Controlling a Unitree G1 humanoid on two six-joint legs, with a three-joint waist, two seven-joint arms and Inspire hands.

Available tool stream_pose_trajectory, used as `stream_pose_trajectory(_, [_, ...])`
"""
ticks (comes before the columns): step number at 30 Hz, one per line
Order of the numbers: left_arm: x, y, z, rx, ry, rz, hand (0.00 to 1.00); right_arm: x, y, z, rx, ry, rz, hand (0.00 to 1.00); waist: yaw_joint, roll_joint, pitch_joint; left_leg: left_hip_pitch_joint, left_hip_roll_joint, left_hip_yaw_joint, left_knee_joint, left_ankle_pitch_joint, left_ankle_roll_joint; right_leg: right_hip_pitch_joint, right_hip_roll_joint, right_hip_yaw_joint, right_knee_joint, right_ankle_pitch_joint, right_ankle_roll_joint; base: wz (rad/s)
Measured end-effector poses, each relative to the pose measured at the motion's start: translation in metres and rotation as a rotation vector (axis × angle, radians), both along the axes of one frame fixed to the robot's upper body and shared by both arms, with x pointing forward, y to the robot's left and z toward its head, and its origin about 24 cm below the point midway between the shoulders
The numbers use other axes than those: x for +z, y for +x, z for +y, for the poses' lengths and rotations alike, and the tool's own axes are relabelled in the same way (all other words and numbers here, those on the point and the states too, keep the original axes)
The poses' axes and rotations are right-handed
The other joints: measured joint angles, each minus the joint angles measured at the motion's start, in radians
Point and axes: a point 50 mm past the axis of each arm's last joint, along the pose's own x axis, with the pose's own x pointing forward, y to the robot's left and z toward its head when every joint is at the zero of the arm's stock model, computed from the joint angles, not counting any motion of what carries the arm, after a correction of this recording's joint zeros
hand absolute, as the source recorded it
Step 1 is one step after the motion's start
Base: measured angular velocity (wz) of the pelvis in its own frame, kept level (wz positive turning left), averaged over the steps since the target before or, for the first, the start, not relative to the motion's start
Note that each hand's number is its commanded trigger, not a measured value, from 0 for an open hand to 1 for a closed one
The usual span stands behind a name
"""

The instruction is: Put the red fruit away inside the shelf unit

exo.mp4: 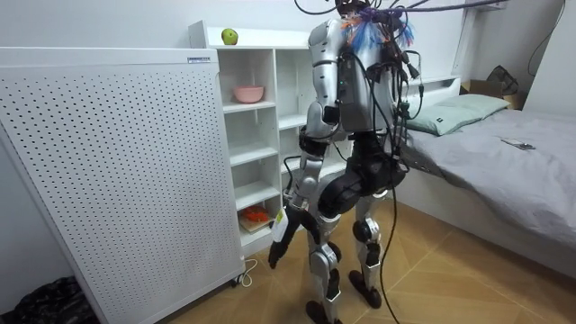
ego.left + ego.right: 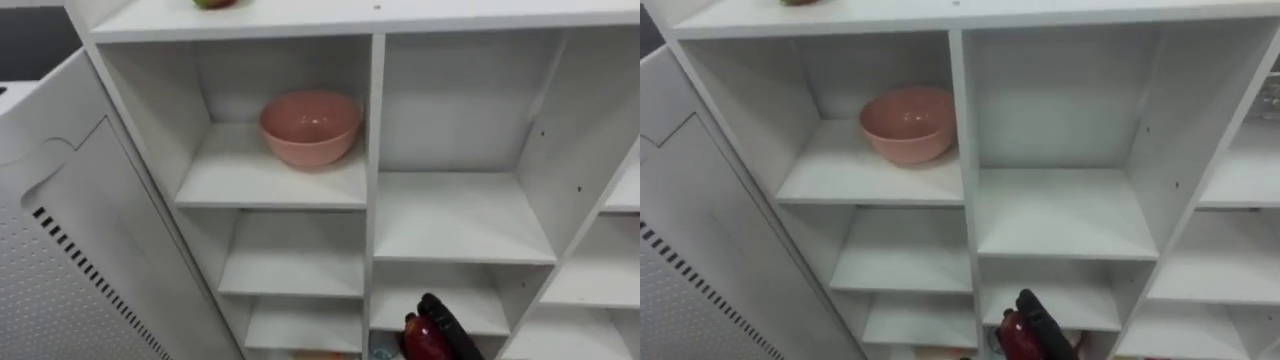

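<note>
The right robot hand (image 2: 449,324) appears curled round a red fruit (image 2: 420,341). The closet (image 2: 371,150) shelves stand above it. The fruit is likely firm, smooth and bruisable, so grasp its middle.

The humanoid's torso is silver-grey metal, with black casing at the waist and hips and pale grey shells on the lower legs. A thick bundle of black cables hangs down its back, topped at the neck by a tuft of blue and orange wires, and straps rise from the shoulders. The left hand (image 1: 279,236) is white-backed with dark fingers. The right hand (image 2: 448,322) shows glossy black fingers.
</note>
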Motion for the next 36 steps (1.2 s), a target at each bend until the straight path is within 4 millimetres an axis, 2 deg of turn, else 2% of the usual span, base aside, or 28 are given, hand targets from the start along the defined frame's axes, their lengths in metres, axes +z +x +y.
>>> stream_pose_trajectory(7, [0.003, 0.012, -0.006, -0.001, 0.008, -0.06, 0.0, 0.023, 0.023, -0.021, -0.152, 0.124, -0.021, 1.0, 0.002, -0.008, 0.0044, -0.175, -0.019, 0.0, 0.079, 0.007, 0.005, -0.196, -0.034, 0.016, 0.124, -0.024, -0.008, 0.07])
stream_pose_trajectory(12, [0.005, 0.02, -0.011, -0.016, 0.014, -0.096, 0.0, 0.055, 0.047, -0.044, -0.226, 0.126, -0.075, 1.0, 0.012, -0.02, 0.0119, -0.267, -0.032, 0.001, 0.143, 0.003, 0.008, -0.298, -0.055, 0.027, 0.206, -0.045, -0.013, 0.08])
stream_pose_trajectory(17, [0.007, 0.024, -0.007, -0.002, 0.018, -0.114, 0.0, 0.083, 0.063, -0.059, -0.298, 0.158, -0.112, 1.0, 0.028, -0.02, 0.0124, -0.352, -0.025, 0.0, 0.206, -0.012, 0.009, -0.376, -0.058, 0.027, 0.255, -0.056, -0.019, 0.03])
stream_pose_trajectory(20, [0.008, 0.026, -0.006, 0.009, 0.015, -0.125, 0.0, 0.089, 0.065, -0.064, -0.324, 0.17, -0.106, 1.0, 0.039, -0.02, 0.0122, -0.384, -0.016, -0.002, 0.233, -0.019, 0.008, -0.4, -0.054, 0.022, 0.267, -0.055, -0.024, 0.0])
stream_pose_trajectory(25, [0.008, 0.027, -0.009, -0.011, 0.011, -0.134, 0.0, 0.1, 0.068, -0.074, -0.357, 0.173, -0.111, 1.0, 0.048, -0.022, 0.0119, -0.396, -0.028, -0.001, 0.232, -0.019, 0.01, -0.419, -0.069, 0.026, 0.289, -0.061, -0.023, 0.03])
stream_pose_trajectory(26, [0.008, 0.028, -0.009, -0.017, 0.01, -0.134, 0.0, 0.107, 0.071, -0.077, -0.364, 0.175, -0.122, 0.91, 0.049, -0.023, 0.0117, -0.401, -0.03, 0.001, 0.235, -0.019, 0.01, -0.427, -0.072, 0.029, 0.296, -0.063, -0.022, 0.0])
stream_pose_trajectory(27, [0.008, 0.028, -0.009, -0.018, 0.011, -0.135, 0.0, 0.115, 0.074, -0.08, -0.371, 0.188, -0.14, 0.23, 0.049, -0.023, 0.0116, -0.411, -0.03, 0.001, 0.24, -0.019, 0.011, -0.435, -0.072, 0.029, 0.298, -0.063, -0.022, 0.0])
stream_pose_trajectory(28, [0.008, 0.028, -0.009, -0.017, 0.011, -0.135, 0.0, 0.119, 0.075, -0.081, -0.377, 0.193, -0.148, 0.0, 0.049, -0.023, 0.0116, -0.415, -0.03, 0.001, 0.244, -0.02, 0.011, -0.438, -0.072, 0.028, 0.3, -0.063, -0.022, 0.0])
stream_pose_trajectory(36, [0.011, 0.034, -0.012, -0.023, 0.02, -0.174, 0.0, 0.145, 0.083, -0.09, -0.433, 0.213, -0.185, 0.0, 0.052, -0.022, 0.011, -0.452, -0.027, 0.001, 0.286, -0.028, 0.021, -0.462, -0.082, 0.017, 0.329, -0.069, -0.022, 0.04])
